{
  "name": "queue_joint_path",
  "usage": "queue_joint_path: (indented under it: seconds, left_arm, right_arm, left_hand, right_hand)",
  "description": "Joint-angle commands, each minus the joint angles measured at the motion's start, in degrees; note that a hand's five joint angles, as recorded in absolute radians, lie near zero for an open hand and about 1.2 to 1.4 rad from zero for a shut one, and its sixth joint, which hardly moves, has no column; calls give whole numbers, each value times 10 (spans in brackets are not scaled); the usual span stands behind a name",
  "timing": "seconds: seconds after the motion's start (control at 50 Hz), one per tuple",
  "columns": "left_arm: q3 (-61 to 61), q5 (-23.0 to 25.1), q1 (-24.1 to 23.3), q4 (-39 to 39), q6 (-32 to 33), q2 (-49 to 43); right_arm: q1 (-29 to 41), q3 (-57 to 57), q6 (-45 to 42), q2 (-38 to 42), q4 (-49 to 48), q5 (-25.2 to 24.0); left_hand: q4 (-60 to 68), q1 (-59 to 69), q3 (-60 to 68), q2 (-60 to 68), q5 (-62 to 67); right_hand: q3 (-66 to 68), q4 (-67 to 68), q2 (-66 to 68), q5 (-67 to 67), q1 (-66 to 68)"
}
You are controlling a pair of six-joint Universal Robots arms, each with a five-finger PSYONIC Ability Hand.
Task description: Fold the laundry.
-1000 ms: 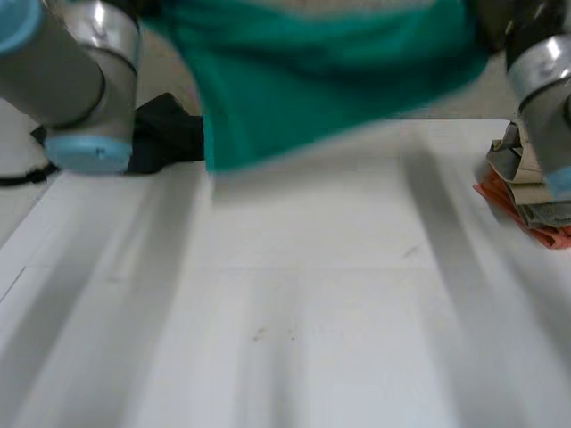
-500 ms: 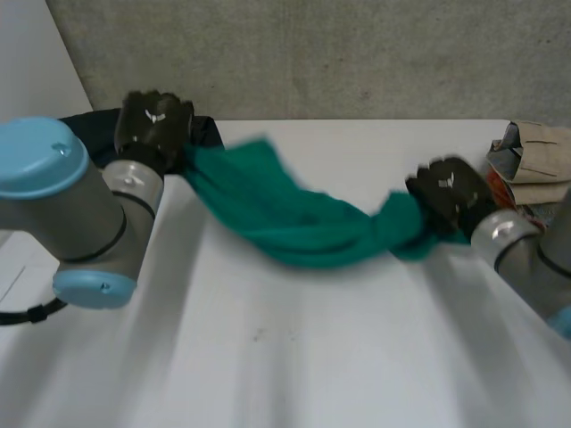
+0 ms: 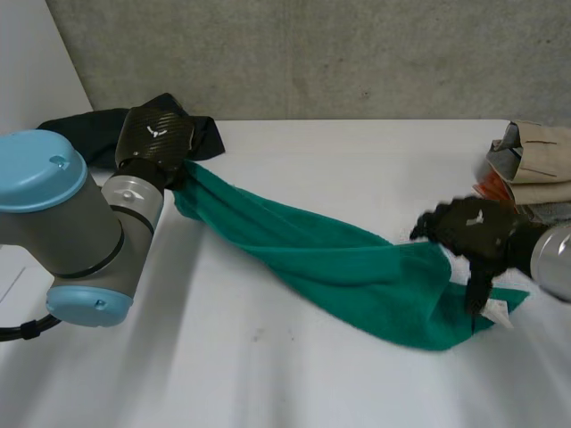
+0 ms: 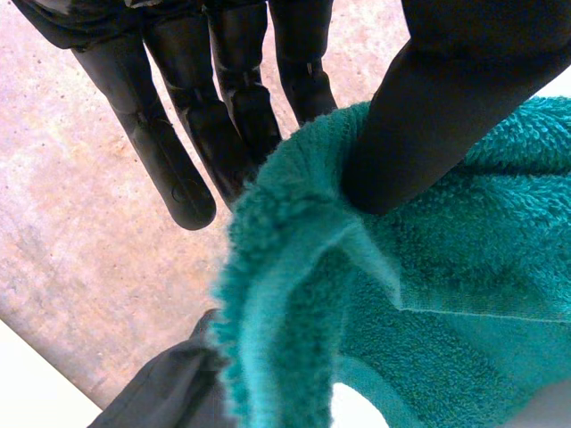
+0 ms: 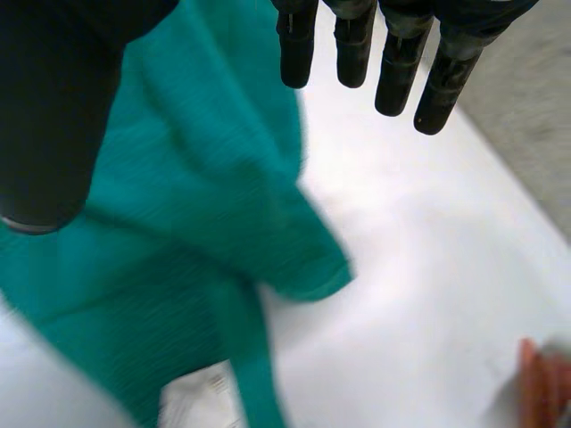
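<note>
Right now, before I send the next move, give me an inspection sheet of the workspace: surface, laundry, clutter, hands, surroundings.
Surface: white table, with a few faint marks towards its near side.
Job's things: green towel, unfolded, lying in a bunched band between the two hands; white tag at the end by the right hand.
Clutter: dark garment heaped behind the left hand; pile of folded clothes at the table's right edge.
Hands: left hand pinches one end of the towel between thumb and fingers; right hand is over the other end, fingers straight, not gripping.
Surroundings: grey concrete wall behind the table.
</note>
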Motion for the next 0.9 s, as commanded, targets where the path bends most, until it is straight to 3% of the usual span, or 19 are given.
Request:
queue_joint_path:
  seconds: [0.02,0.16,0.34,0.46,0.54,0.6,0.62,0.64,0.82,0.9]
  left_arm:
    - [4,0,-1,-11,1,13]
    - [6,0,-1,-12,0,36]
    - [5,0,-6,-24,0,41]
    - [4,0,-7,-24,0,41]
    - [7,0,-7,-24,0,41]
    - [8,0,-6,-24,0,41]
    - [9,0,-6,-24,1,41]
    - [9,1,-6,-24,1,41]
    - [49,16,5,-17,1,25]
    - [131,28,14,-15,2,-20]
  right_arm:
    - [-1,-109,69,77,9,-2]
    - [20,-239,83,206,39,17]
    - [45,-313,90,309,40,74]
    - [58,-313,89,333,42,77]
    - [60,-309,89,339,43,76]
    - [61,-306,88,339,48,76]
    - [60,-306,86,338,50,75]
    - [60,-306,85,336,50,75]
    - [60,-359,86,332,30,80]
    - [67,-428,118,325,-56,97]
  left_hand:
    - [113,136,116,113,147]
    - [113,136,116,113,147]
    - [113,136,116,113,147]
    - [113,136,116,113,147]
    - [113,136,116,113,147]
    - [113,136,116,113,147]
    - [113,136,116,113,147]
    - [113,136,116,113,147]
    - [113,136,116,113,147]
    - [113,136,116,113,147]
  right_hand:
    - [-22,-35,-25,-38,-15]
    - [124,111,120,107,130]
    - [162,150,159,146,169]
    - [167,155,164,151,174]
    - [290,277,287,273,297]
    - [461,448,458,445,468]
    - [630,617,627,614,637]
    - [678,665,675,661,684]
    - [678,665,675,662,685]
    - [678,665,675,662,685]
